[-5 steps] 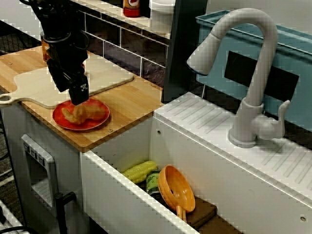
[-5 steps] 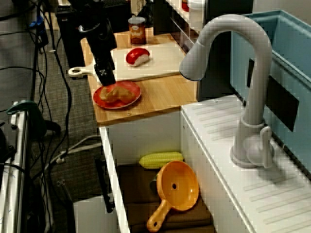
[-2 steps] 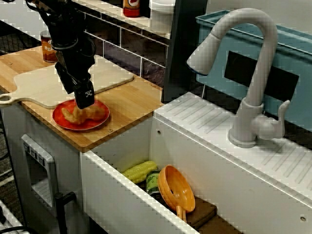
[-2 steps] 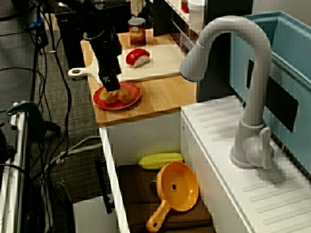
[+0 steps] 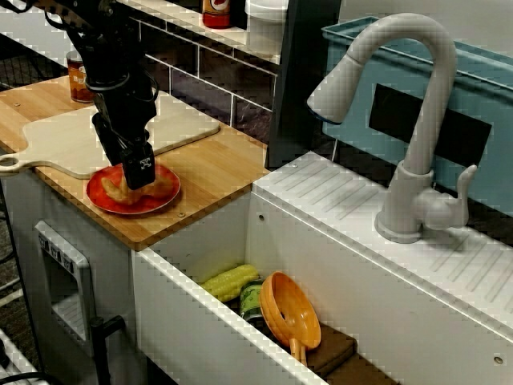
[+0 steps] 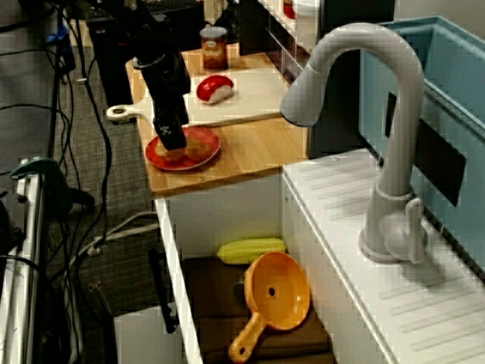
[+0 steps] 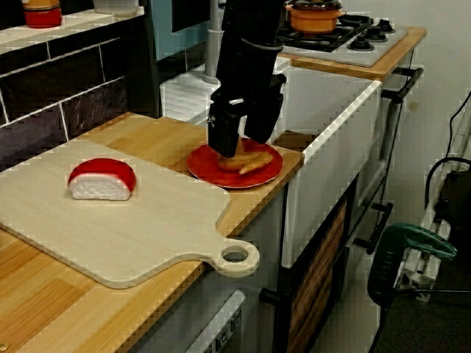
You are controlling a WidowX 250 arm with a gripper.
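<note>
A red plate (image 5: 136,210) (image 6: 163,163) (image 7: 243,182) sits near the front edge of the wooden counter. On it lies a golden-brown piece of fried food (image 5: 164,186) (image 6: 198,144) (image 7: 254,163). My black gripper (image 5: 136,176) (image 6: 173,144) (image 7: 241,147) is down at the plate. In the view from the cutting board's end its two fingers stand apart on either side of the food. It looks open, and I cannot tell whether the fingers touch the food.
A pale cutting board (image 5: 64,140) (image 7: 110,228) behind the plate carries a red-and-white sushi piece (image 6: 214,88) (image 7: 101,179). A jar (image 5: 78,80) stands at the back. The sink holds a corn cob (image 5: 230,281) (image 6: 251,248), an orange strainer (image 5: 290,311) and a green can (image 5: 251,301). A faucet (image 5: 401,120) rises to the right.
The gripper has come down and slid a little toward the sink, from just above the plate's edge to low over the fried food. The plate and food have not moved.
</note>
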